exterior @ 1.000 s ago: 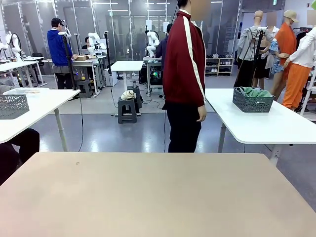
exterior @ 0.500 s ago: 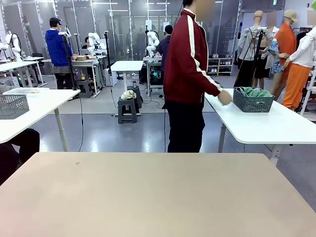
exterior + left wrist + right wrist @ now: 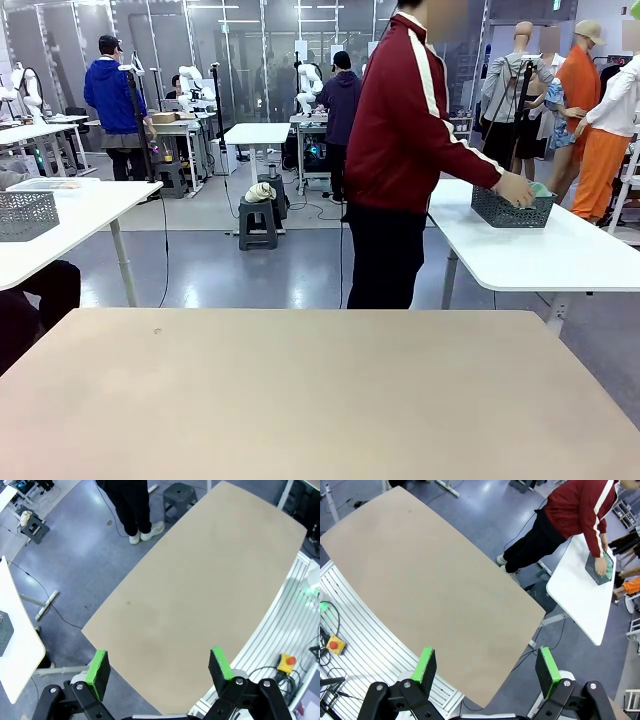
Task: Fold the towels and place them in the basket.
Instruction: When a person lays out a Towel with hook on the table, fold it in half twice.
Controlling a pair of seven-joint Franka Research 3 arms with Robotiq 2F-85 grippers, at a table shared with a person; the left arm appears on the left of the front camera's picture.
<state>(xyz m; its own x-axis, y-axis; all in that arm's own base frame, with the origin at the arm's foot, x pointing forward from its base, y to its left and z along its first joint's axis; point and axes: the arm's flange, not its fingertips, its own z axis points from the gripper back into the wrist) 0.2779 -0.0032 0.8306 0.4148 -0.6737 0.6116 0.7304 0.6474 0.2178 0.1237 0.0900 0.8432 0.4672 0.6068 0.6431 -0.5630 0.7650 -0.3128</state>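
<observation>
**A:** why are both arms just parked up high? The left gripper (image 3: pixel 158 661) and right gripper (image 3: pixel 486 659) are spread wide, with nothing between the pads.

**B:** nothing to grab, I'd guess. The tan table (image 3: pixel 320 400) under them is bare. The basket (image 3: pixel 505 212) sits on the white side table (image 3: pixel 540 262) off to the right, well apart. The person's hand (image 3: pixel 516 189) is at its rim, over some greenish cloth (image 3: pixel 541 189). Could be the towels, can't tell.

**A:** so they're keeping clear till it's brought over?

**B:** that's my read.
</observation>
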